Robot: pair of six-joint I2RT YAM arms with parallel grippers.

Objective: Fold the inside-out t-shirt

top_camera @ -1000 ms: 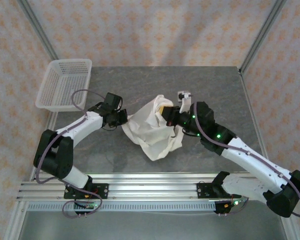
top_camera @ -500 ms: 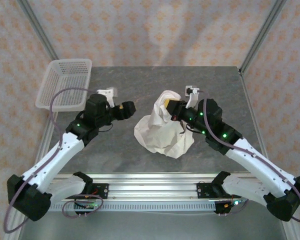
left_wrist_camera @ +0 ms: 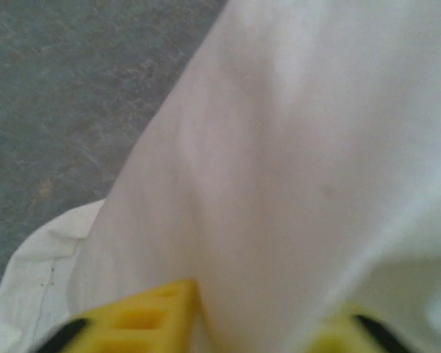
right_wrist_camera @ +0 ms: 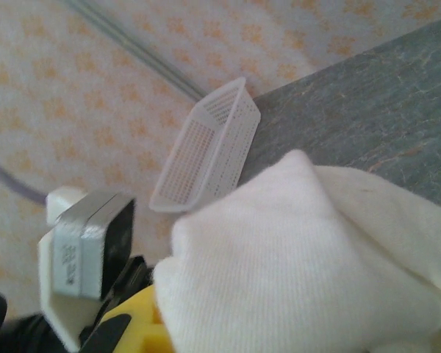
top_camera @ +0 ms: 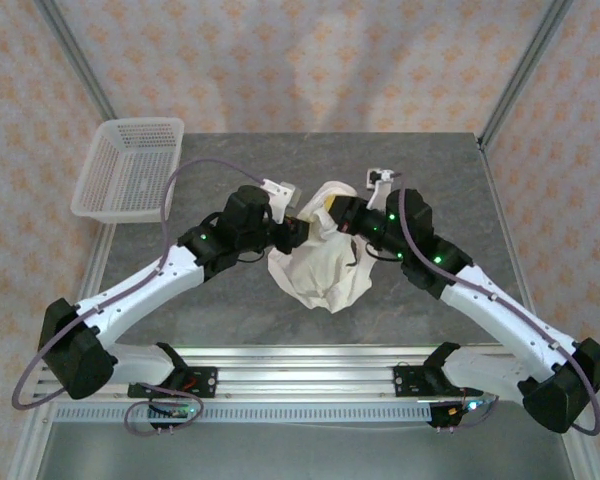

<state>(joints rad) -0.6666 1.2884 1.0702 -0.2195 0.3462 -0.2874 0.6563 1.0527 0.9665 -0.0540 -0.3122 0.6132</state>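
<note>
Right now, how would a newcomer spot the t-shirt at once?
Start at the grey table and look to its middle. The t-shirt is the crumpled off-white cloth heap there; the basket at the far left corner is rigid white mesh.

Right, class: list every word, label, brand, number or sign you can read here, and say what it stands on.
No text can be read.
The t-shirt: plain, no print showing.
The mesh basket: no label.
The tabletop and wall: no writing, just pattern.
The camera block by the cloth: any marking on its grey face is too blurred to read.
</note>
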